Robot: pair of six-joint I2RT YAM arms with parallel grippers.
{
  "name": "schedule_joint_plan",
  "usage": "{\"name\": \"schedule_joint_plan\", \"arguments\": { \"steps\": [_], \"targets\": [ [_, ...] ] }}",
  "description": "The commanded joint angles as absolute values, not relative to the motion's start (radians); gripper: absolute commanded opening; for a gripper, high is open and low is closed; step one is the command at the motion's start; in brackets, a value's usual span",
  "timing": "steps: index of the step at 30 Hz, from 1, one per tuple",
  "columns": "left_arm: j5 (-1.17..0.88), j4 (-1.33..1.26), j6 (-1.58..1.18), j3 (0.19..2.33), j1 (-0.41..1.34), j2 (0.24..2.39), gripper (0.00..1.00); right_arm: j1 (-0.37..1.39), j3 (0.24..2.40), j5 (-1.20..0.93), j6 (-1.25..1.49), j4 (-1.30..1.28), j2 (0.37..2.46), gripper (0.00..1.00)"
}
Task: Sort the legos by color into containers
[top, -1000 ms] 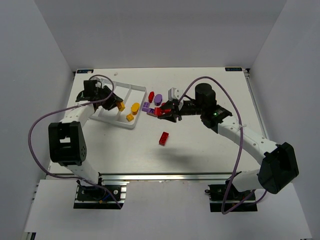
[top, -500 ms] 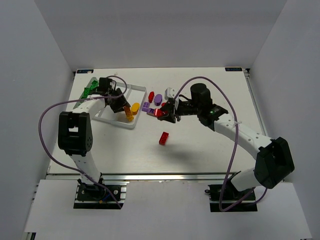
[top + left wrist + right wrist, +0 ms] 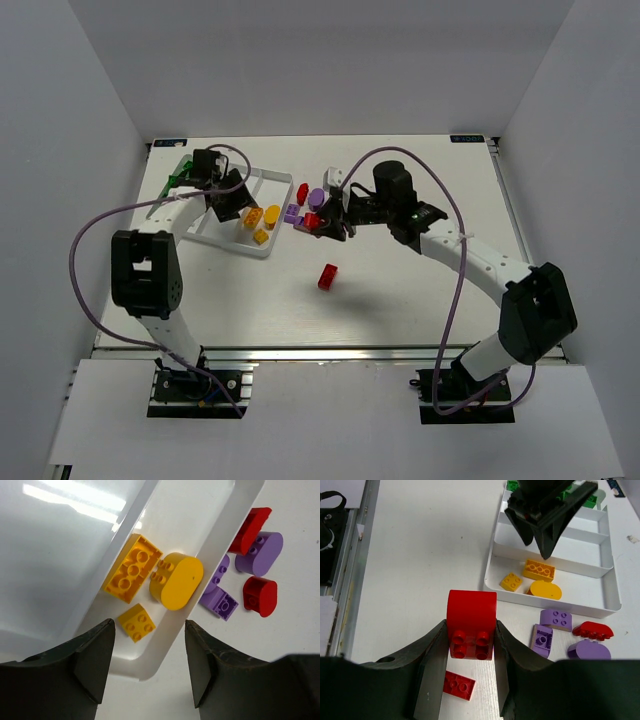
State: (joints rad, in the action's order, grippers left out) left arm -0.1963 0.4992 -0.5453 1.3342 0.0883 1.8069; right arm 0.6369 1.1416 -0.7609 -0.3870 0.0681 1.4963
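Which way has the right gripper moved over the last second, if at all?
Yes. The right gripper, shut on a rounded red lego, has shifted slightly left, toward the tray, judged against the loose red lego that stayed put.

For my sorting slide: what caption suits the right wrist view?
Right end effector clamps a rounded red lego; three yellow legos lie in an end compartment of the white tray.
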Motion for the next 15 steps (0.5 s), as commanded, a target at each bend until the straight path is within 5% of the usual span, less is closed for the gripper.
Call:
{"name": "schedule_joint_plan", "arguments": {
  "steps": [1, 5, 15],
  "targets": [
    [-0.138, 0.522, -0.515, 1.301, 0.087, 1.61, 0.68, 0.634, 1.228, -0.749, -0.316, 0.064, 1.531, 0.0],
    [-0.089, 0.525, -0.505, 1.192, 0.084, 1.429, 0.69, 0.638, 1.307, -0.735, -0.236, 0.049, 1.62, 0.0],
    [0.152, 0.635, -0.552, 1.002, 0.06, 0.988, 0.94, 0.676, 1.787, -0.716, 0.13, -0.057, 2.017, 0.0]
  ]
}}
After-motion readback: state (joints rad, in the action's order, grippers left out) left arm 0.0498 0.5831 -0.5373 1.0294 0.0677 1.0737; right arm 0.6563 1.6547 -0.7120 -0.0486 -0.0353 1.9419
